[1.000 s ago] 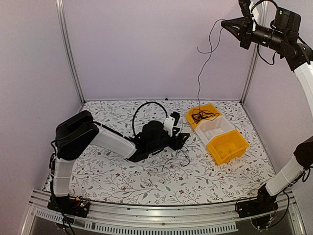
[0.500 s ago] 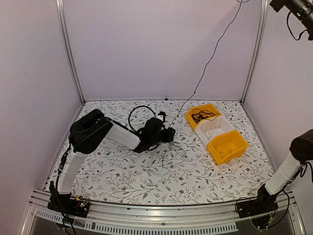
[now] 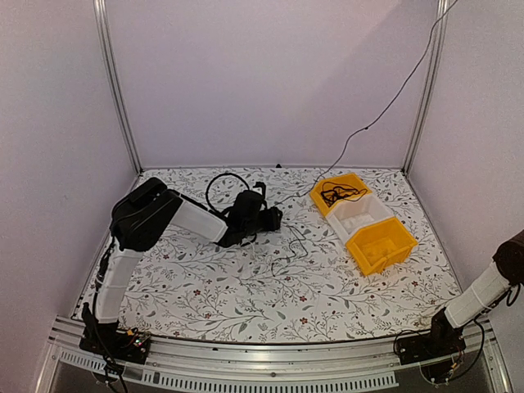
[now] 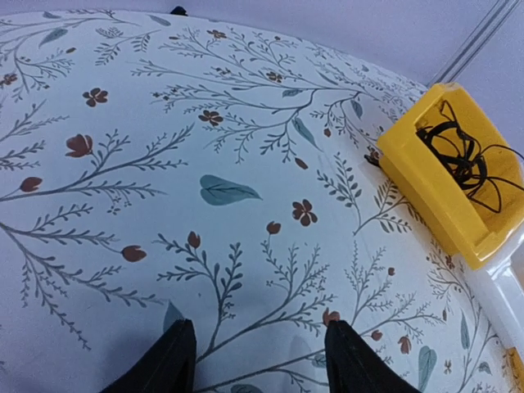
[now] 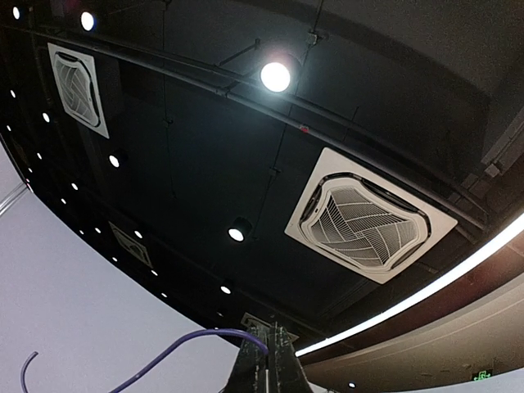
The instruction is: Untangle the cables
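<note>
Just hauled one cable (image 3: 385,106) way up above the bin (image 4: 422,192) with right gripper (image 5: 266,360), pinched tight on it. Backed left gripper (image 4: 260,332) off left of the bin, spread apart, empty. Still got a tangle (image 4: 458,151) sitting inside the bin, so only partway there probably.

White-shelled arms (image 3: 196,219) with black joints; left hand (image 4: 258,344) has black tapered fingers (image 4: 164,364).

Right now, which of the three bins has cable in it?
The far yellow bin: a black cable tangle lies inside. The white middle bin and the near yellow bin show nothing in them.
</note>
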Motion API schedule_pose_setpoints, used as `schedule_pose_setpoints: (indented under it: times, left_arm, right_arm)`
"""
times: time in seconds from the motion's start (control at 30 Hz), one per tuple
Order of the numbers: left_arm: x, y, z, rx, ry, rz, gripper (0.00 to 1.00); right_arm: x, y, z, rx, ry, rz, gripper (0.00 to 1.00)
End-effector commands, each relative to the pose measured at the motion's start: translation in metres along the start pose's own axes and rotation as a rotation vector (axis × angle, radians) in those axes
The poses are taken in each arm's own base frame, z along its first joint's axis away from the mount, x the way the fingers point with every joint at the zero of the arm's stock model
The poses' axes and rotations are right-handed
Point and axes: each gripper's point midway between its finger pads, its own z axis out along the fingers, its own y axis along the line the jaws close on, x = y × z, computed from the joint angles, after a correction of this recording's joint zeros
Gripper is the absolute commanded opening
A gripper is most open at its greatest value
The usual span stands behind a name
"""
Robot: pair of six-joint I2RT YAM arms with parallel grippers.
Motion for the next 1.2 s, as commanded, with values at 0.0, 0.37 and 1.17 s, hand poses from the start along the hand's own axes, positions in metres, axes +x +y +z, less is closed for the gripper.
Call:
schedule_pose_setpoints:
  times: [0.0, 0.37, 1.17]
  left_arm:
    - [0.011, 0.05, -0.014, -0.115, 0.083, -0.015, 0.55]
    - [-0.05, 0.024, -0.084, 0.246, -0.106, -0.109, 0.38]
    - [-0.111, -0.142, -0.175, 0.562, -0.263, 0.292, 0.31]
  right_arm:
    - [0.002, -0.02, 0.001, 0.117, 0.012, -0.071, 0.0]
    - [0.188, 0.12, -0.045, -0.285, 0.557, -0.006, 0.0]
    - [0.449, 0.302, -0.366, -0.77, 1.374, 0.403, 0.0]
